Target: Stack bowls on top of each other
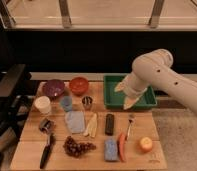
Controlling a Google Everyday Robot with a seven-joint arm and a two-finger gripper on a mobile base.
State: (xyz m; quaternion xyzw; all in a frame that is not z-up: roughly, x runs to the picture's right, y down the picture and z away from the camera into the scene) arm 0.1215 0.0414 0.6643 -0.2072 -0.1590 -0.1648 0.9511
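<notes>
A purple bowl (pixel 53 88) and an orange-red bowl (pixel 78 85) stand side by side, apart, at the back left of the wooden table (pixel 154 131). Both are upright and appear empty. My gripper (pixel 128 103) hangs from the white arm (pixel 157 75) over the green tray (pixel 114 100) at the back right, well to the right of the bowls. It holds nothing that I can see.
In front of the bowls stand a white cup (pixel 42 105), a light-blue cup (pixel 66 103) and a small metal cup (pixel 87 102). Further forward lie a blue cloth (pixel 75 121), grapes (pixel 78 147), a knife (pixel 46 150), a black remote (pixel 110 124), a fork (pixel 129 126), a carrot (pixel 122 146), a sponge (pixel 110 149) and an orange (pixel 146 144).
</notes>
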